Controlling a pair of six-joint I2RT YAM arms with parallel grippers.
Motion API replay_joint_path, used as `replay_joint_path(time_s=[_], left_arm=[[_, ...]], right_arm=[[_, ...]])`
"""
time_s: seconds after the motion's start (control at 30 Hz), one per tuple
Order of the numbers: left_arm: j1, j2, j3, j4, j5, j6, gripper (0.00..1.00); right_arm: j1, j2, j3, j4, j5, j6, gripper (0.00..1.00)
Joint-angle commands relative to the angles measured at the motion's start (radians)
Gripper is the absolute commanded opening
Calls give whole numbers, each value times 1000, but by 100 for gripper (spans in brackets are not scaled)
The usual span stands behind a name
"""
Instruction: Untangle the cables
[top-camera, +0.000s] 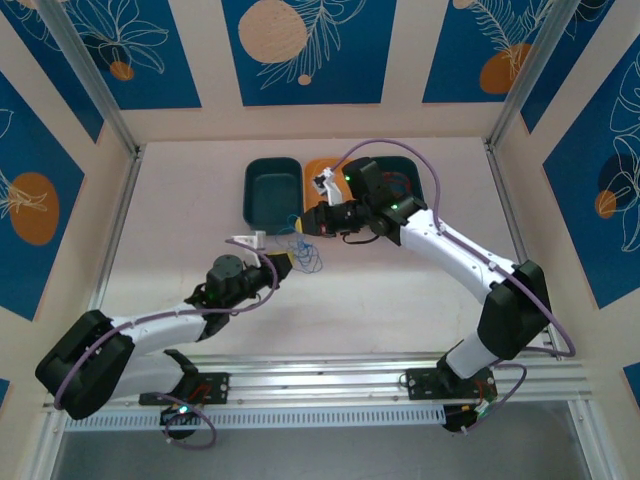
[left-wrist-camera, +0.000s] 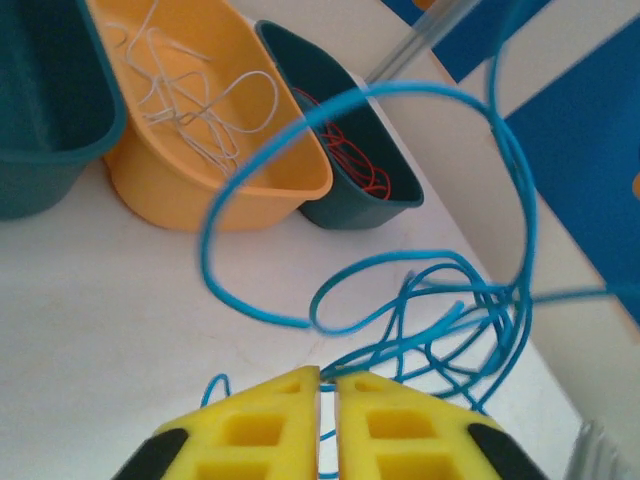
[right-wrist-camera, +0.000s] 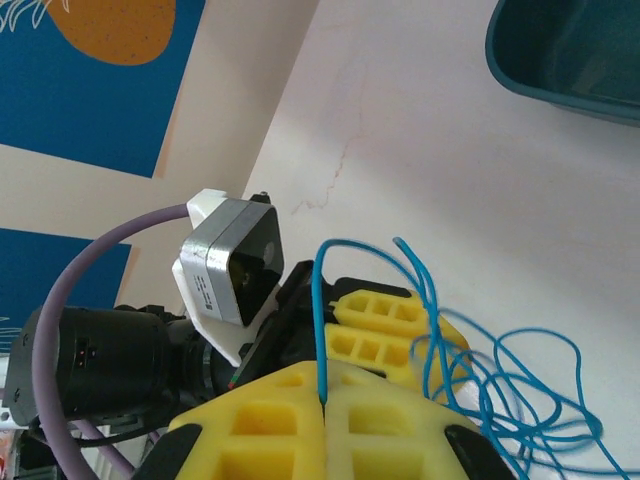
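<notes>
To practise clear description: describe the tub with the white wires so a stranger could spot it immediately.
On the white table, three plastic tubs line the far side. Pick the middle orange plastic tub, holding thin white wires; the tubs beside it are teal.

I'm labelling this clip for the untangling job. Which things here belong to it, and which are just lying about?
Job: blue cables, gripped by left gripper and right gripper; white cables; red cables.
Lying about: orange bin, empty teal bin, second teal bin, lilac arm cable.
</notes>
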Motion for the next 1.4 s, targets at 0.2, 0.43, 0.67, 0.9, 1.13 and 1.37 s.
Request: replay_joint_path(time_s=[0.2, 0.43, 0.67, 0.9, 1.13, 1.37], left_arm=[[30, -119, -43, -196, -151, -21, 0], [54, -295, -56, -507, -288, -25, 0], [147, -483, -77, -834, -393, -93, 0], [291, -665, -92, -1013, -389, -96, 0], [366, -691, -79, -1064, -351, -63, 0], [451, -621, 8, -1194, -397, 5, 0]], right_arm=[[-65, -133, -56, -27, 45, 6, 0], [-127, -240, -106, -60, 116, 10, 0], [-174, -296, -109, -142, 198, -7, 0], [-192, -311, -93, -239, 308, -16, 0], [-211, -322, -95, -262, 312, -11, 0], [-239, -365, -43, -421, 540, -58, 0]])
